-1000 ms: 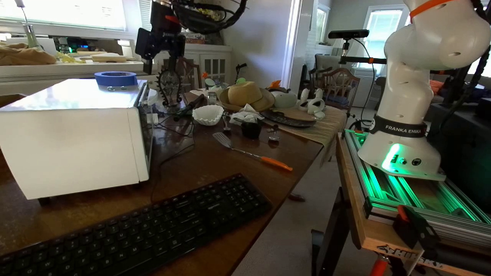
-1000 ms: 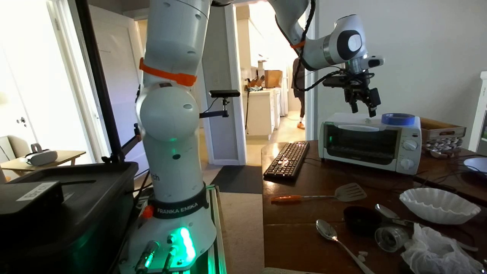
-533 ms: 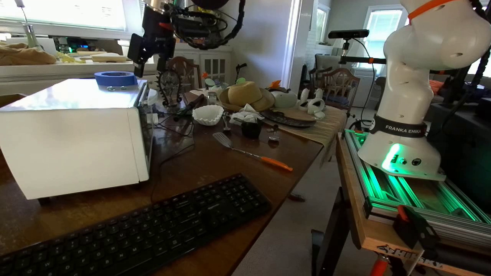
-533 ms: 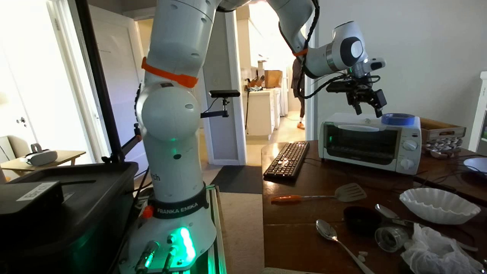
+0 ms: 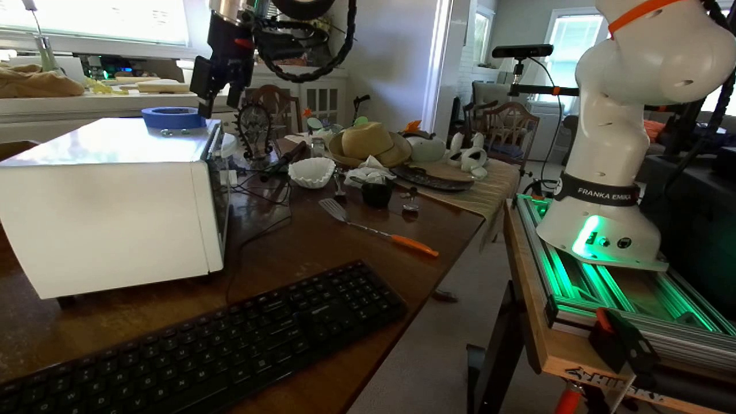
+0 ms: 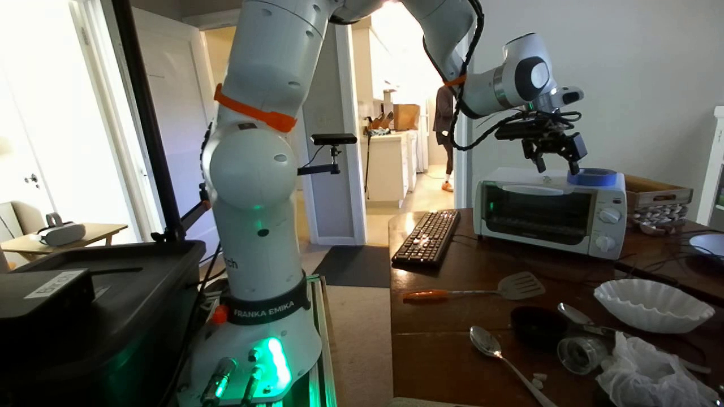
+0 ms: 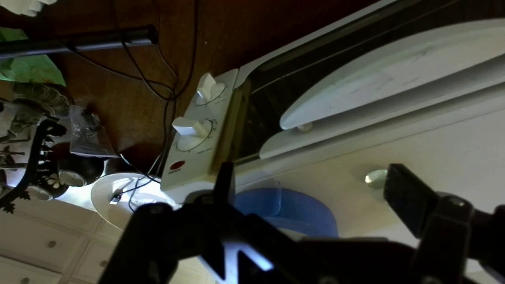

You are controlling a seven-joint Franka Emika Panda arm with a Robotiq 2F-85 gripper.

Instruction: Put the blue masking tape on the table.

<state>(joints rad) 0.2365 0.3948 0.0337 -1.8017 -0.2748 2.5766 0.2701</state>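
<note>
Gripper (image 7: 309,177) spread wide, 2 fingers (image 7: 408,199) well apart, over the toaster oven (image 6: 537,215). Blue tape (image 6: 592,178) lies flat on the oven top, by the front edge, knob end. Wrist view: part of the roll hidden behind the gripper's dark body. In both exterior views 1 fingertip overlaps the roll; can't tell if touching. Small shiny bit (image 7: 375,178) just beside the other fingertip in the wrist view, too blurred to name.

Arm (image 6: 257,215) cut off by the top edge in both exterior views; what shows slants down to a bent wrist, gripper aimed down, slightly tilted.

Oven top runs on from the tape toward the end away from the knobs. Stretch of open table (image 6: 481,265) between oven front and spatula (image 6: 520,286); keyboard (image 6: 428,237) along the table edge. Cords (image 7: 172,96) trail past the knob end, tangled, ends hard to make out. White bowl (image 6: 653,305) and spoon (image 6: 486,342) further out; crumpled wrap (image 6: 650,370) cut off at the bottom.
</note>
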